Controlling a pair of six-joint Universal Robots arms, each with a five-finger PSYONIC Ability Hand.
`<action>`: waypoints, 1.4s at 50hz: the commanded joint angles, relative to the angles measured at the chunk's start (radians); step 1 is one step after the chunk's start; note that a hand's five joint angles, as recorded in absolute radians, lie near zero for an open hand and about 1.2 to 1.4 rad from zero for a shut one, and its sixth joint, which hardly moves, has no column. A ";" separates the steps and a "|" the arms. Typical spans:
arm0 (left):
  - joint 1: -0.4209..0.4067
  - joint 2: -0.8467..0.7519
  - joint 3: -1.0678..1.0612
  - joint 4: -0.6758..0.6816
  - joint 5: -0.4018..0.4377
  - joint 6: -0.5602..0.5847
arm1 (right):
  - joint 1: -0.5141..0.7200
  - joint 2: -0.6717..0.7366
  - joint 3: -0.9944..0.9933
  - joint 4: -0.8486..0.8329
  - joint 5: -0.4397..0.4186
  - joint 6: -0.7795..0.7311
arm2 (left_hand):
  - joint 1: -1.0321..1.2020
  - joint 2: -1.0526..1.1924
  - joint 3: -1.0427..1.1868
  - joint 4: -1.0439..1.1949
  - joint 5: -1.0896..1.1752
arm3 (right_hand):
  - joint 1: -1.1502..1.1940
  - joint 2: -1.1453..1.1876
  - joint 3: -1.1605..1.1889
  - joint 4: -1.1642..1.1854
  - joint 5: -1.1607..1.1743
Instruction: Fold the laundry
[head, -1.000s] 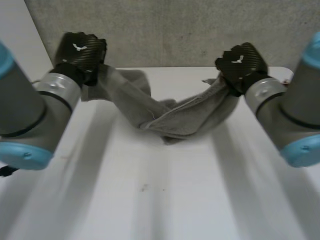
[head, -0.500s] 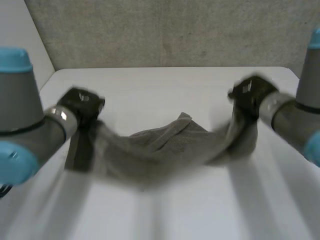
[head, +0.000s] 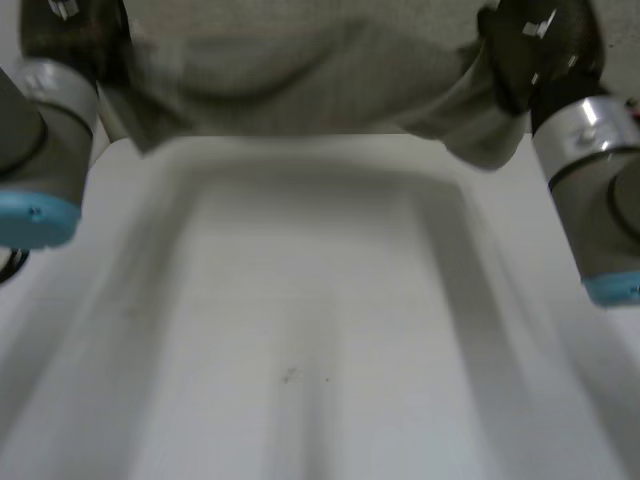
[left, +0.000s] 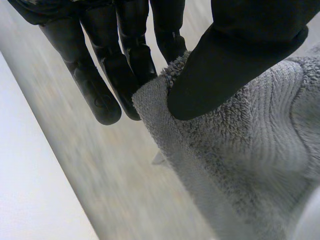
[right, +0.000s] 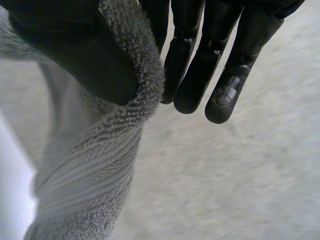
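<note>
White table (head: 320, 300), a few small dark specks (head: 289, 376) near its middle.

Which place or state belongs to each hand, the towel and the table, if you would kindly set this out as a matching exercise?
Things:
1. left hand
2. right hand
3. towel
4. table

Places and states:
A. pinches the towel's end at the head view's right
B. white, below the towel
C. pinches the towel's end at the head view's left
D. grey, stretched in the air between both hands

Pairs: 1-C, 2-A, 3-D, 4-B
</note>
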 joint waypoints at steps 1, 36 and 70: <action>0.023 -0.086 -0.193 -0.008 0.005 0.011 | -0.010 0.052 0.155 0.053 -0.058 -0.011 | 0.235 0.181 0.183 0.179 0.201 | 0.445 0.225 0.214 0.203 0.238; 0.074 0.030 -0.456 -0.135 0.086 0.281 | -0.137 0.109 0.421 0.230 -0.078 -0.049 | -0.956 -1.011 -1.009 -1.013 -0.990 | 0.445 0.225 0.214 0.203 0.238; 0.203 0.243 -0.859 -0.269 0.307 0.182 | -0.128 0.139 0.430 0.209 -0.080 -0.040 | -0.610 -0.664 -0.662 -0.666 -0.644 | 0.445 0.225 0.214 0.203 0.238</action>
